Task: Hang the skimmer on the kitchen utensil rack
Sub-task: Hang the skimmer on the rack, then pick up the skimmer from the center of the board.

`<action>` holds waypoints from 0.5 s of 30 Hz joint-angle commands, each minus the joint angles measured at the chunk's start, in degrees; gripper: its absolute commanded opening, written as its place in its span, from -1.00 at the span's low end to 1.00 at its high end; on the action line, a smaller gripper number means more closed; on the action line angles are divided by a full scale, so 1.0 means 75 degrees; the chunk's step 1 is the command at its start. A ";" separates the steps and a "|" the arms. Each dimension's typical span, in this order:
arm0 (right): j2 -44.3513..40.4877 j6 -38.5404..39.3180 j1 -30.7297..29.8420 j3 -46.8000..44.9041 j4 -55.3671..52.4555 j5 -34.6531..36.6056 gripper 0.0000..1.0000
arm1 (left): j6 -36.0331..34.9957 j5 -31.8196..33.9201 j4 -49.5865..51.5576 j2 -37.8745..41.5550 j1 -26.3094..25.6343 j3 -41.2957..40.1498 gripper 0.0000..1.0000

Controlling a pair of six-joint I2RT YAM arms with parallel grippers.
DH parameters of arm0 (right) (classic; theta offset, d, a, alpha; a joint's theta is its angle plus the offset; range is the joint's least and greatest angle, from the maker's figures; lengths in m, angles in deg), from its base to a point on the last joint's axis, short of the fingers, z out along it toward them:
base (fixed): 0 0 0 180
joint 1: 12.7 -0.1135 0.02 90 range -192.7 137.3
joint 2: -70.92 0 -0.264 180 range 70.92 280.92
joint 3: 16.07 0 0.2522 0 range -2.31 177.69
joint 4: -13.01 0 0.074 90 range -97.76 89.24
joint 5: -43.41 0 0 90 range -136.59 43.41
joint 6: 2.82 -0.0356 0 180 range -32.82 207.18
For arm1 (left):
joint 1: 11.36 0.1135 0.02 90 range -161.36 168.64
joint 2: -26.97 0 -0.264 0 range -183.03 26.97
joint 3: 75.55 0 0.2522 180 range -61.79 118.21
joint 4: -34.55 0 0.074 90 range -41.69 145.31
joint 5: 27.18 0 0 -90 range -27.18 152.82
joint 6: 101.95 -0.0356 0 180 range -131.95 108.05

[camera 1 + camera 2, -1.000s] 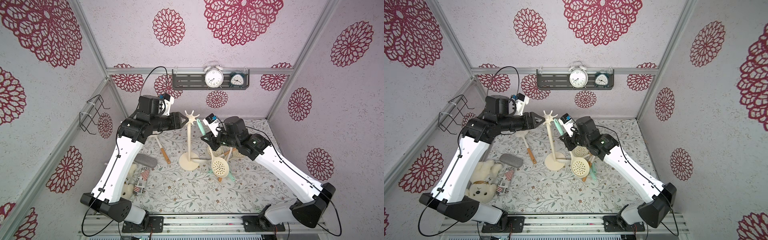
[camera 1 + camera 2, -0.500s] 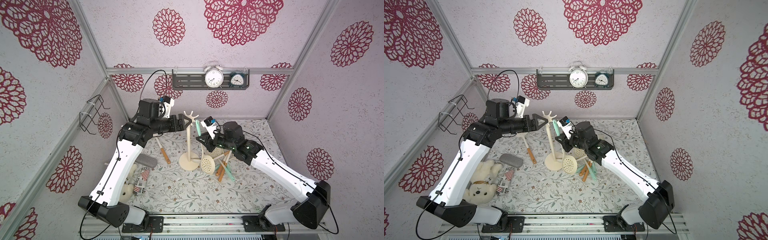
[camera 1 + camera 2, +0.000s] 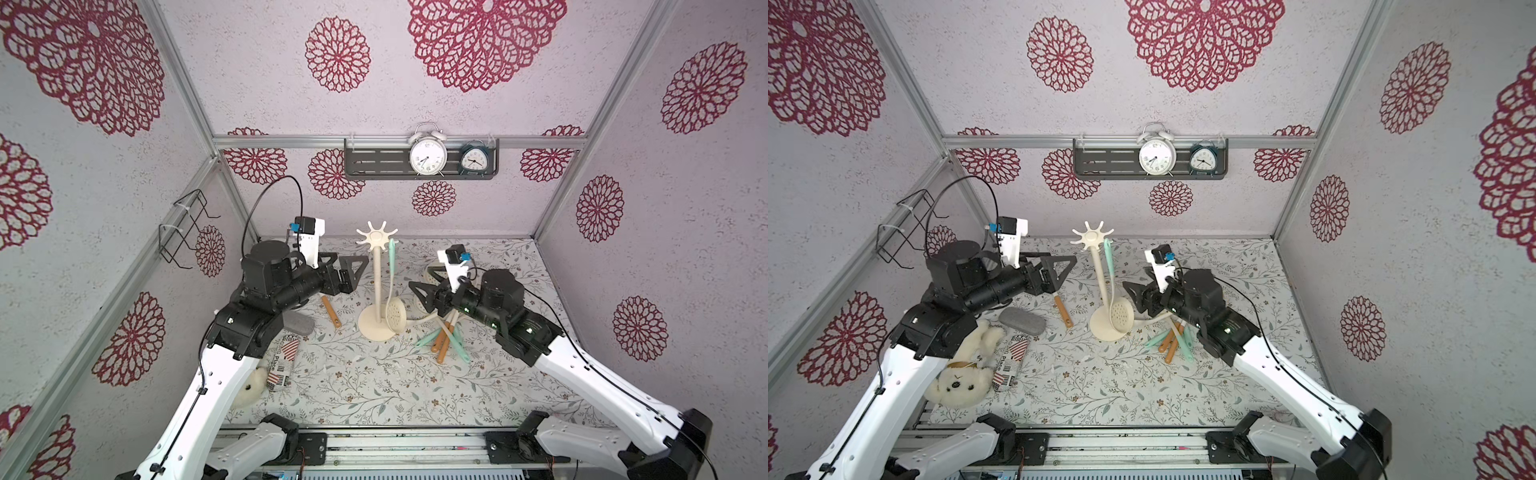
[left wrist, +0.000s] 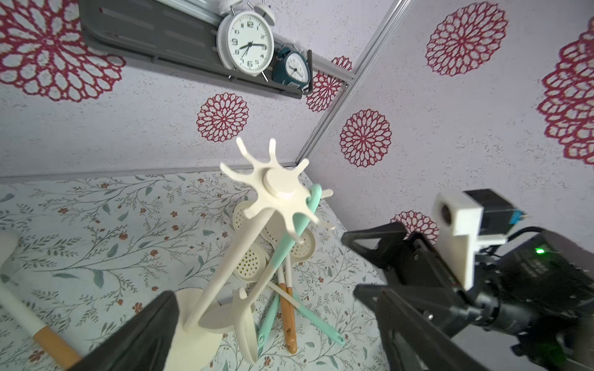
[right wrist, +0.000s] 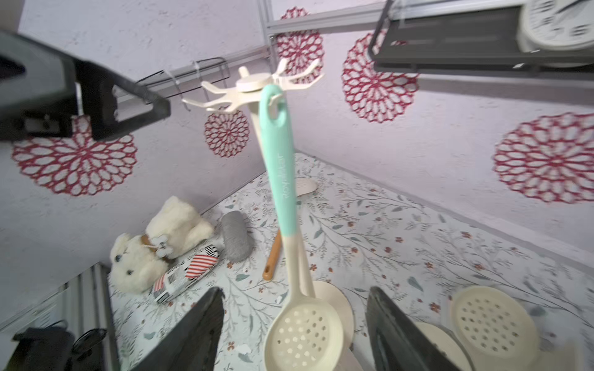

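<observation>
Mint skimmer (image 5: 283,180) is hung on the rack (image 3: 379,286), so the left gripper (image 3: 349,264) and right gripper (image 3: 419,277), both spread wide and empty, should be pulled back.

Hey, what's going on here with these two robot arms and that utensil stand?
The skimmer hangs from a hook of the kitchen utensil rack by the hole in its teal handle, head down near the base. The right gripper is open just beside it, holding nothing. The left gripper is open on the pole's other side. The hanging looks done. More utensils lie piled on the table.
</observation>
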 commanded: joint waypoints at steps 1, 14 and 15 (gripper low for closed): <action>-0.0646 -0.1268 0.0067 -0.0683 -0.0335 0.2193 0.42 | -0.0256 0.1652 -0.0430 0.0452 -0.0711 -0.0969 1.00; -0.0770 -0.3130 0.2212 -0.2679 -0.2065 -0.0195 0.20 | 0.1433 0.3460 -0.2292 0.1226 -0.2921 -0.4428 0.99; -0.0598 -0.3106 0.2371 -0.2750 -0.2087 -0.0520 0.19 | 0.1541 0.3506 -0.2492 0.1152 -0.3081 -0.4576 0.99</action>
